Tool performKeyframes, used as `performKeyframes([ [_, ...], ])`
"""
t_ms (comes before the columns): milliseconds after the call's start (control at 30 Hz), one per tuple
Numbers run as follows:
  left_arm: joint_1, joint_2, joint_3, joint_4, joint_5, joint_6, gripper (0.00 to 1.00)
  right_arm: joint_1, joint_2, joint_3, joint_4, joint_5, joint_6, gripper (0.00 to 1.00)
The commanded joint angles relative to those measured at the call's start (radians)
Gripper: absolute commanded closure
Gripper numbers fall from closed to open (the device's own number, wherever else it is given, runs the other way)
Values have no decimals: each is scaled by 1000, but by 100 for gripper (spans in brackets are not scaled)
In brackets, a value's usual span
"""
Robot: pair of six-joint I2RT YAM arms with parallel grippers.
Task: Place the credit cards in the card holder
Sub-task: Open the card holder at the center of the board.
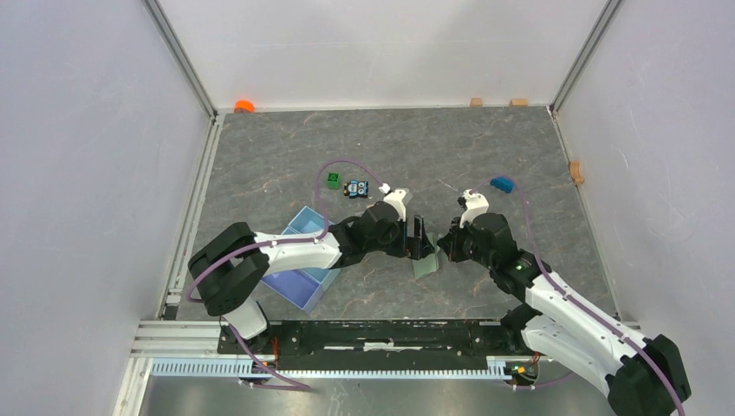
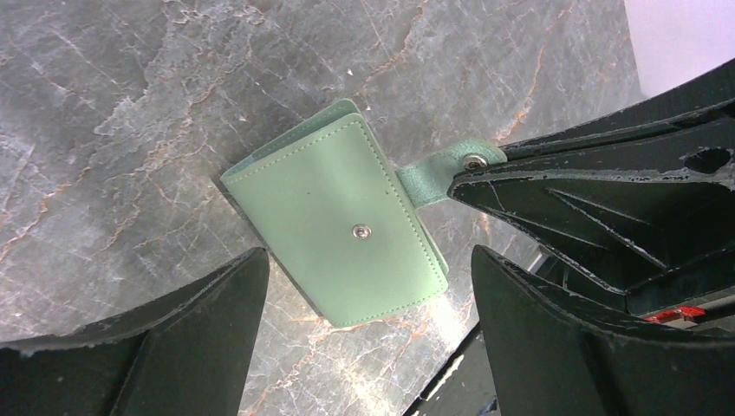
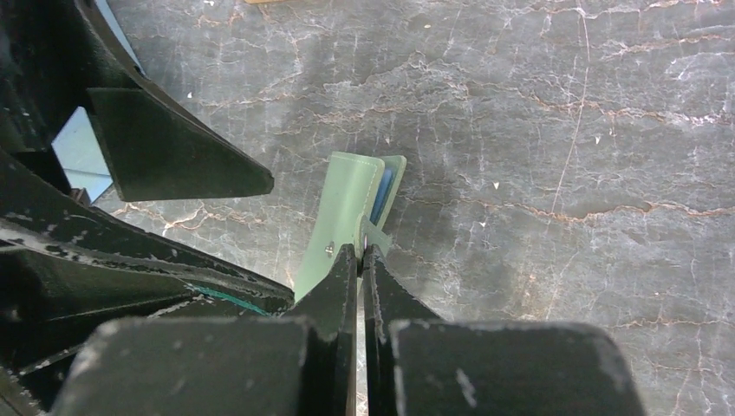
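The sage-green card holder is folded shut, its snap stud facing my left wrist camera. My right gripper is shut on its snap tab and holds the holder on edge just over the table; it also shows in the top view. My left gripper is open, its fingers on either side of the holder's near end without touching it. In the top view both grippers, left and right, meet over the holder. A blue edge shows inside the fold. No loose credit cards are in view.
A light blue tray lies under the left arm. A green cube and a small blue-black toy sit behind the grippers, and a blue object at right. An orange piece and wooden blocks line the back wall.
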Motion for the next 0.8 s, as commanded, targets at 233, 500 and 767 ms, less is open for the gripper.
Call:
performKeyframes([
  [233,-6,6,-17,62,-6,-66,13,-2,-63,55,8,-56,-8,100],
  [500,-6,41,-13,61,-8,-94,25,-1,-66,48,6,-66,-10,100],
  [767,-6,72,-4,51,-21,-102,26,-1,-65,44,8,-83,-12,100],
])
